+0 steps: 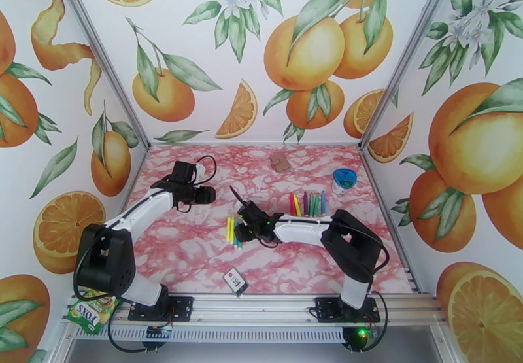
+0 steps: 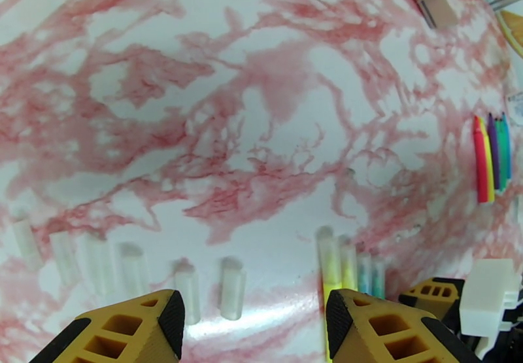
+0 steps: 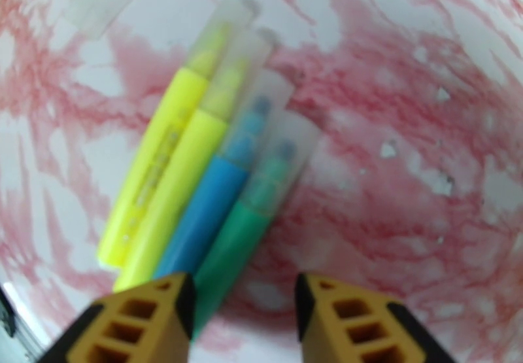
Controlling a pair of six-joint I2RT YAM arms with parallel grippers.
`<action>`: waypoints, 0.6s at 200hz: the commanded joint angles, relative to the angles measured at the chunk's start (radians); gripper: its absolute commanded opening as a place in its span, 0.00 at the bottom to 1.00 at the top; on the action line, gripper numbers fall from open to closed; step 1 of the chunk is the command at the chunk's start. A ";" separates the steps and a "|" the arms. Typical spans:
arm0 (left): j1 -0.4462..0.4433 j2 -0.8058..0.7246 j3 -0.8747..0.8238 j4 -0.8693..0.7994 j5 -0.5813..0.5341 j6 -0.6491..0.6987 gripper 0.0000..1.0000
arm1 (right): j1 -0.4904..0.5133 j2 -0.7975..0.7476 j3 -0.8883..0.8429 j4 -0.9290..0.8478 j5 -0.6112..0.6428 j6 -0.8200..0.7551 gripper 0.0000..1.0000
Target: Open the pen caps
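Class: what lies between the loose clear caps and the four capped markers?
Nothing: in the left wrist view, bare marble table separates the nearest loose cap from the capped markers.

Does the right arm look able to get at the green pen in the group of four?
Probably yes. Its jaws stand open close to the green pen, nothing between them. The blue pen lies against it, so taking one alone may be hard.
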 commanded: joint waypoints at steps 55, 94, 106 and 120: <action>0.010 -0.028 -0.015 0.038 0.017 -0.007 0.61 | 0.014 0.046 0.054 -0.136 0.119 0.030 0.44; 0.017 -0.036 -0.031 0.054 0.020 -0.007 0.61 | 0.014 0.050 0.058 -0.181 0.164 0.044 0.39; 0.019 -0.036 -0.030 0.055 0.022 -0.008 0.61 | 0.013 0.054 0.059 -0.189 0.177 0.048 0.39; 0.021 -0.036 -0.029 0.055 0.026 -0.006 0.61 | 0.013 0.063 0.064 -0.199 0.190 0.051 0.37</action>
